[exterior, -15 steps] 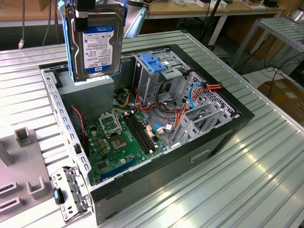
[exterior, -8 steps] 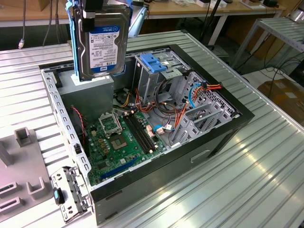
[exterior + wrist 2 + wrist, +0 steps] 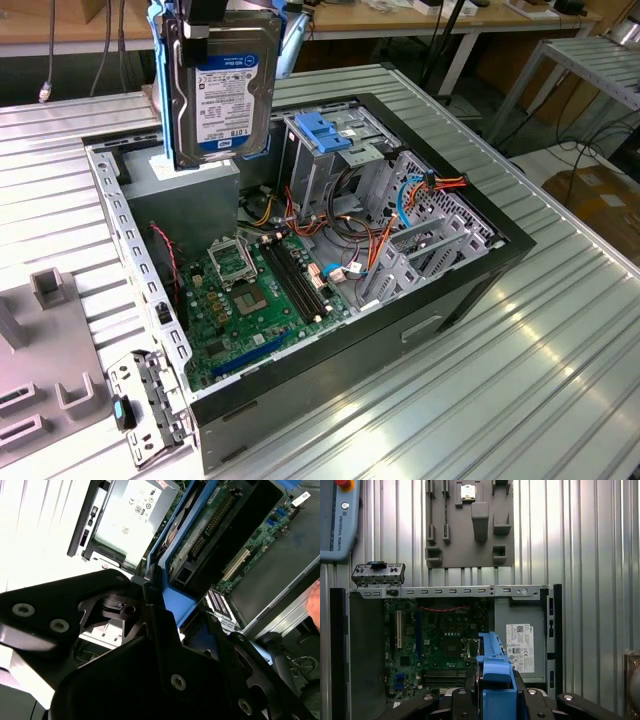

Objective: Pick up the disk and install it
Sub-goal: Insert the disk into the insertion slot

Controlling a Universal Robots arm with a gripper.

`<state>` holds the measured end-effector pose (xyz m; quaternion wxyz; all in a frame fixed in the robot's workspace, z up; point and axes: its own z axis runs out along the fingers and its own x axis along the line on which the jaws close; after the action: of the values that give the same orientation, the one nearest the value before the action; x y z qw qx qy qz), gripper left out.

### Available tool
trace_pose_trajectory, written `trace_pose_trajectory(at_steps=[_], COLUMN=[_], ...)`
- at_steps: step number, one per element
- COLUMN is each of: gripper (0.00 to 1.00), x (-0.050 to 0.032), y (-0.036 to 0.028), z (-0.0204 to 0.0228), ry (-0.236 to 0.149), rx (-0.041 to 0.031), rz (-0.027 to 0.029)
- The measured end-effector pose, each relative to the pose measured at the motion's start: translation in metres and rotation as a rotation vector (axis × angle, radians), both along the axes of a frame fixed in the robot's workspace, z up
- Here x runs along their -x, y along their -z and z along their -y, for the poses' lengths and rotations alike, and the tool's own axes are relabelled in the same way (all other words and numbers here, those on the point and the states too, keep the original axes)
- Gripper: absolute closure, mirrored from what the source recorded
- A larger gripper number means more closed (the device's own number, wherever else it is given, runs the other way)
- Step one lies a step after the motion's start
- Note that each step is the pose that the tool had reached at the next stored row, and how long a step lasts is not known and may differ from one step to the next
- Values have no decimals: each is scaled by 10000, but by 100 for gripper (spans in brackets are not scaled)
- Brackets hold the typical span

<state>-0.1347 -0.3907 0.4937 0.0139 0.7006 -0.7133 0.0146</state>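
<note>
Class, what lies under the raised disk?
Held by the gripper above the open computer case, the disk has the circuit board and grey box below it; the spot straight beneath is hidden.

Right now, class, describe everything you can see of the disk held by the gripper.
The disk is a flat rectangular drive with a dark metal body, a white-and-blue label and blue plastic rails along its sides. It hangs upright, label facing the exterior view, with the gripper clamped on its upper end. It is above the open computer case.
</note>
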Motion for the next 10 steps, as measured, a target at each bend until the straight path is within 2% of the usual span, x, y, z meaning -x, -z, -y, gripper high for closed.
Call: trace_pose_trajectory(at_steps=[10], gripper=[63], x=[0], y=[0], z=[64], ry=[0], rx=[0], rz=[0])
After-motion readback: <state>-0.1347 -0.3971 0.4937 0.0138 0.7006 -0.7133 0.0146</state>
